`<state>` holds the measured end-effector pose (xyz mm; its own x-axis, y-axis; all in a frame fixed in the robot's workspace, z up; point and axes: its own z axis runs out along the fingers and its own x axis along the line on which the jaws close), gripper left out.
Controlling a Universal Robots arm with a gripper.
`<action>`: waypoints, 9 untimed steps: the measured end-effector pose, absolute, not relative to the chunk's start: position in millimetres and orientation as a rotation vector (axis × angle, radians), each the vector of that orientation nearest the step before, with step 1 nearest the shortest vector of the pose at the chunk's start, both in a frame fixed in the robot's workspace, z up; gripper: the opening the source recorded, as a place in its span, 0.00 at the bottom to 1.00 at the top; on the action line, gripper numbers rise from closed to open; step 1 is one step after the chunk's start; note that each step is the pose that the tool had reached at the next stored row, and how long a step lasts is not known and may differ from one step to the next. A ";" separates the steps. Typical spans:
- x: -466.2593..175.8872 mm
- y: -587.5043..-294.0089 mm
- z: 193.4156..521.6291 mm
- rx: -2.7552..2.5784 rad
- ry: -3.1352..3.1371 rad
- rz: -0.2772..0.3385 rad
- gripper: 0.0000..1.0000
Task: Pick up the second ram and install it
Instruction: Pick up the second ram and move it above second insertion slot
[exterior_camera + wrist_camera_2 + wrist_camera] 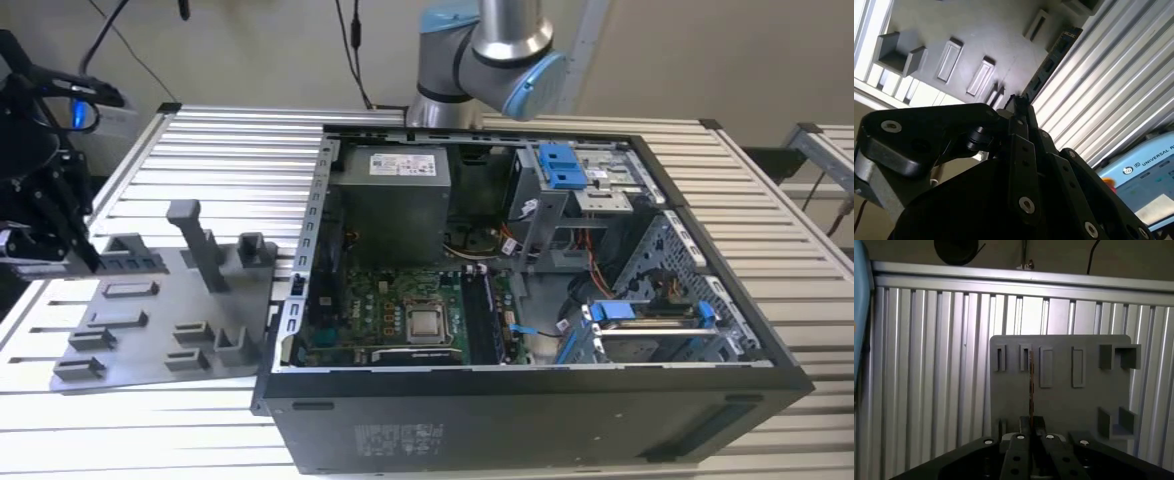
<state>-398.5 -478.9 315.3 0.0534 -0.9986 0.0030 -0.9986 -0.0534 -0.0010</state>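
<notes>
Slats of pale metal form the surface (pixel 200 140) in the exterior view. An open computer case (pixel 534 410) lies on it, from the middle across to the exterior view's right, with a green board (pixel 387 300) on its floor. A grey tray (pixel 147 340) of slots and posts sits just beside the case, towards the surface's edge at the exterior view's left. The black tool (pixel 54 255) hangs over the tray's far corner, well apart from the case.

In the second wrist view, the tool (pixel 1018 102) has its fingers together around the middle of the second ram (pixel 1054 57). This dark stick reaches away from the fingertips along the line where the tray (pixel 979 30) meets the slatted surface (pixel 1114 85).

In the first wrist view, the tool (pixel 1031 424) is clamped on the second ram (pixel 1031 385), seen edge-on as a thin line. The stick runs out over the tray (pixel 1064 405) and ends between two of the slots in the tray's far row. Whether the stick touches the tray cannot be told. The surface (pixel 929 365) spreads beyond the tray.
</notes>
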 end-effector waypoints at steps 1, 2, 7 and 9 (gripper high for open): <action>-398.6 -478.9 316.2 2.279 -2.160 0.004 0.14; -398.5 -478.8 316.9 2.279 -2.160 0.005 0.14; -398.5 -478.8 320.8 2.279 -2.160 0.004 0.14; -398.6 -478.9 322.5 2.279 -2.160 0.004 0.14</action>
